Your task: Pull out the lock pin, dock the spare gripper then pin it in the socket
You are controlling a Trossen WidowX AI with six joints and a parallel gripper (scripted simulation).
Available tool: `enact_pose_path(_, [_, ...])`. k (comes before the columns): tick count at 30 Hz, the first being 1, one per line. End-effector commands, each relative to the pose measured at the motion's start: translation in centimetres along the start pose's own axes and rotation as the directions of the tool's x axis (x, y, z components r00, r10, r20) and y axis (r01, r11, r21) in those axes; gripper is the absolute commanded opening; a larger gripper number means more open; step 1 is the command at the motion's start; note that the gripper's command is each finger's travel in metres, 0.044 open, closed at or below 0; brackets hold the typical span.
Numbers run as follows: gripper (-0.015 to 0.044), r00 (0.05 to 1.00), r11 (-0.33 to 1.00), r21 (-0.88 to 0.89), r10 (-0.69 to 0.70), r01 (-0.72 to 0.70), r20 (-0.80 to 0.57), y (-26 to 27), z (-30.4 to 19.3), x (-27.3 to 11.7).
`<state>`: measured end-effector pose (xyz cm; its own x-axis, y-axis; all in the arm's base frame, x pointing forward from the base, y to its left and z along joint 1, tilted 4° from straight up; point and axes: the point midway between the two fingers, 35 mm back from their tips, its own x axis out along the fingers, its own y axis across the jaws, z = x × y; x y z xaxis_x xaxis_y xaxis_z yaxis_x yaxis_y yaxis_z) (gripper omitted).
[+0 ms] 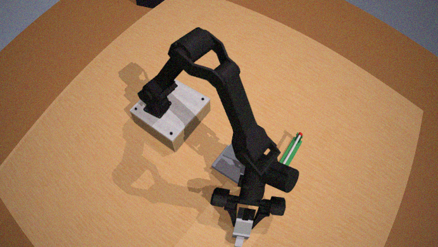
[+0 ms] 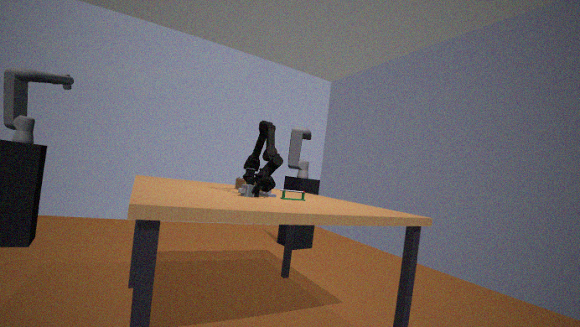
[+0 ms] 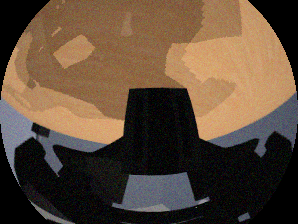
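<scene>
My gripper (image 1: 244, 224) (image 3: 156, 132) points down, its two black fingers against the sides of a black block that looks like the body of the spare gripper (image 1: 247, 215) (image 3: 159, 112). It is shut on that block. A light grey block (image 1: 243, 227) (image 2: 248, 190) with a small tab adjoins the black part; how they join is hard to see. The lock pin (image 1: 292, 149), a thin white rod with a red end, lies along a green rack (image 1: 294, 152) (image 2: 293, 199). A grey plate (image 1: 223, 164) lies partly under the arm in the top view; any socket there is hidden.
The arm's base stands on a pale box (image 1: 190, 95) with dark dots on top. The forearm passes over the grey plate, and a wrist motor hangs near the green rack's lower end. The wooden table (image 2: 189, 210) bears everything; other robots stand on black pedestals beyond it.
</scene>
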<state>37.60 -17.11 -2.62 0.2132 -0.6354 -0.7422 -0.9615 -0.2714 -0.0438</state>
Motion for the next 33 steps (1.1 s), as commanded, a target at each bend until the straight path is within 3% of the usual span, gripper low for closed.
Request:
enact_pose_path(1, [0.0105, 1.0, 1.0, 0.001, 0.003, -0.003, 0.001, 0.0, 0.0, 0.1])
enact_pose_path(5, [0.0, 1.0, 1.0, 0.001, 0.003, -0.003, 0.001, -0.2, -0.9, -0.7])
enact_pose_path(24, [0.0, 1.0, 1.0, 0.001, 0.003, -0.003, 0.0, -0.1, -8.2, -8.1])
enact_pose_path(33, [0.0, 1.0, 1.0, -0.001, 0.008, -0.008, 0.009, 0.0, -7.9, -7.9])
